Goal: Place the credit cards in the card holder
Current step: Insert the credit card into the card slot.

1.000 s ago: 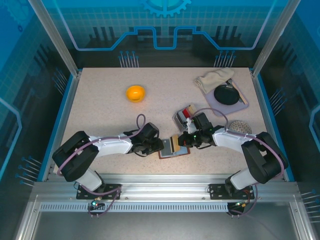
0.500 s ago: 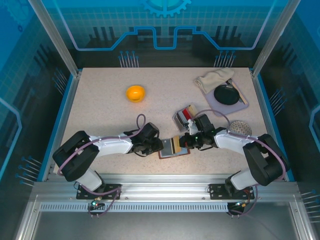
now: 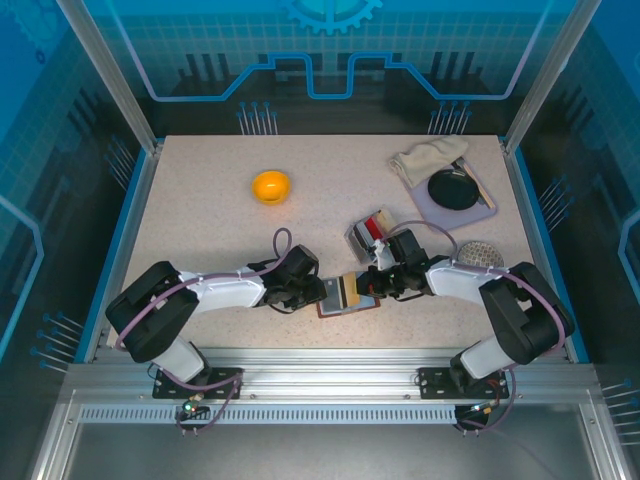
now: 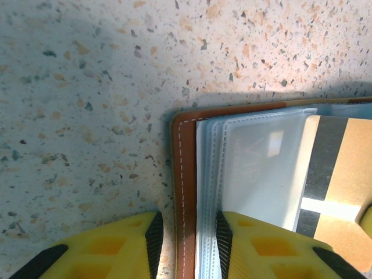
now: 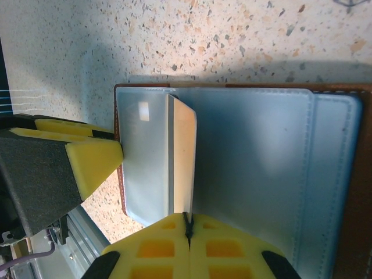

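From above, both wrists overlap the ends of the open reddish-brown leather card holder (image 3: 345, 308), so its snap tab and the fingertips are hard to make out. Behind the right arm, a clear grey tray (image 3: 356, 238) shows red and white cards (image 3: 377, 223) only in part. The left wrist view cuts off the holder's far half.

The holder lies flat and open near the front edge of the speckled table (image 3: 200, 230), between the 2 arms. Its long axis runs left to right, with grey-blue pockets and clear sleeves facing up.

The right gripper (image 5: 187, 224) has its jaws pressed together on 1 tan plastic credit card with a dark stripe (image 5: 185, 151). The card stands tilted on edge over the holder's left half, its upper edge running across the short way. Whether its lower edge has entered a sleeve cannot be told.

The left gripper (image 4: 186, 235) has its jaws apart, straddling the holder's stitched left edge.
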{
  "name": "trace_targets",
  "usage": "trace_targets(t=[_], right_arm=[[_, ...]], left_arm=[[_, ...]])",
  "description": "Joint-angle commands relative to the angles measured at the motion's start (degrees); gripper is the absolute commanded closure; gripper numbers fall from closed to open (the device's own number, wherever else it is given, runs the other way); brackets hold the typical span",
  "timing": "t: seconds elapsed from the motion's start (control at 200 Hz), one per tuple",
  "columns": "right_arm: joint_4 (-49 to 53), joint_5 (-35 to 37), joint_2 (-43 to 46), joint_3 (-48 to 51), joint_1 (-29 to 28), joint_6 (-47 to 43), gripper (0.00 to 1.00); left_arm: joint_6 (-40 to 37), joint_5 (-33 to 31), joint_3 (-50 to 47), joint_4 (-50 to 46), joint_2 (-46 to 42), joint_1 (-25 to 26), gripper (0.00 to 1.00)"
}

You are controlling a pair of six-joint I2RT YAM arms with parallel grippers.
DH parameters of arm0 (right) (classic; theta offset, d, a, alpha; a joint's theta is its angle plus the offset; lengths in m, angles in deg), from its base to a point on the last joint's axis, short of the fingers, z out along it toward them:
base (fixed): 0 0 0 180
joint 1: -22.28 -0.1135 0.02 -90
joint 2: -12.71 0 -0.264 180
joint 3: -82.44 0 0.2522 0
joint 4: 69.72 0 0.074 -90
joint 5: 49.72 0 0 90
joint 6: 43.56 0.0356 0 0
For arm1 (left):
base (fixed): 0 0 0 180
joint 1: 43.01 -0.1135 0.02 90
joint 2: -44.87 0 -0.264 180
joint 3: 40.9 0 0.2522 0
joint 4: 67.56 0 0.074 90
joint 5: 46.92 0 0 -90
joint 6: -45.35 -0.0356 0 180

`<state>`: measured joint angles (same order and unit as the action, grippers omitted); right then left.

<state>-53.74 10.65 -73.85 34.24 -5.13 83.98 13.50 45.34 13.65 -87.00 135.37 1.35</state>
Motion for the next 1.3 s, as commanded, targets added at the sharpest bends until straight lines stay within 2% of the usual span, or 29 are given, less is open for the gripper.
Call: trace_targets(t=[0.0,0.16,0.435,0.62,0.92,1.105,1.295], right_arm=[[2.51,0.50,-1.11,0.01,-0.16,-1.25,0.99],[1.58,-1.10,-1.34,-0.08,-0.69,-1.15,0.98],[-3.01,0.38,-3.79,-0.10,-2.95,2.69,0.98],[-1.34,0.58,-3.96,-1.59,-3.72,2.16,0.96],[-3.70,3.40,-6.79,-3.57,-7.24,7.24,0.91],[4.80,5.35,-6.10,-6.93,-6.97,1.22,0.87],[11.92,8.67,-4.57,-8.95,-5.89,-2.63,0.73]], left_arm=[[0.22,1.60,-0.55,0.61,2.84,0.38,0.66],[0.22,1.52,-0.72,0.74,2.58,0.39,0.66],[0.36,1.60,-0.64,0.61,2.58,0.46,0.66],[0.08,1.52,-0.47,0.59,2.58,0.46,0.66],[-0.07,1.44,-0.24,0.78,2.24,0.39,0.66],[-0.80,0.65,0.10,-0.46,1.61,0.38,0.65],[-0.93,0.54,0.07,-0.26,1.59,0.38,0.65]])
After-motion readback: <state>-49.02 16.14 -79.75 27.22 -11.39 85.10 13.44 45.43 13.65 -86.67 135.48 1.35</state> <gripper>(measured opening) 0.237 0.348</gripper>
